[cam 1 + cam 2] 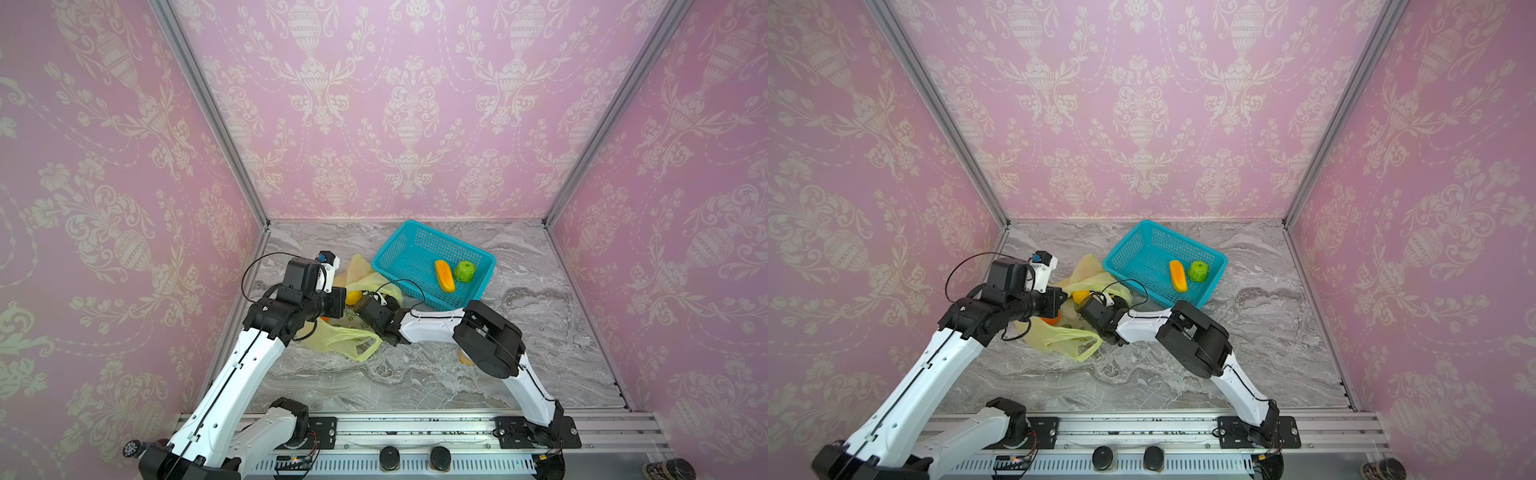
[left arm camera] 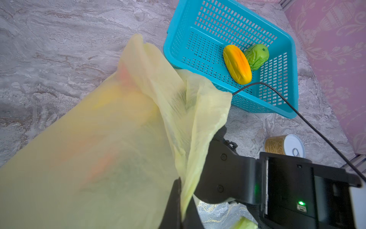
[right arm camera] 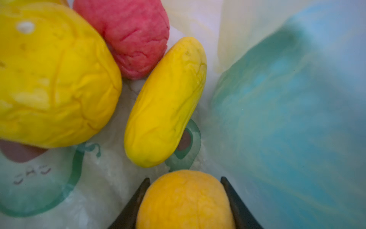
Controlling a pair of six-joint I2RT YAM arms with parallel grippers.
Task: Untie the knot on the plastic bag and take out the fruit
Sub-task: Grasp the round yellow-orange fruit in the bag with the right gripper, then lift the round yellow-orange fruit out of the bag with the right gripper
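The pale yellow-green plastic bag [image 1: 332,338] lies open on the marble table between both arms. Its knot is out of view. My left gripper [image 2: 183,196] is shut on a fold of the bag's rim [image 2: 190,158] and holds it up. My right gripper [image 3: 184,178] is inside the bag, its two fingers pressed against the sides of a round orange-yellow fruit [image 3: 186,202]. Deeper in the bag lie a big yellow fruit [image 3: 55,79], a pink-red one [image 3: 134,37] and a long yellow one [image 3: 166,103].
A teal mesh basket [image 1: 399,245] stands just behind the bag, holding a long orange-yellow fruit [image 1: 444,276] and a green one [image 1: 464,272]. A white-lidded can [image 2: 285,145] stands near the right arm. Pink walls enclose the table on three sides.
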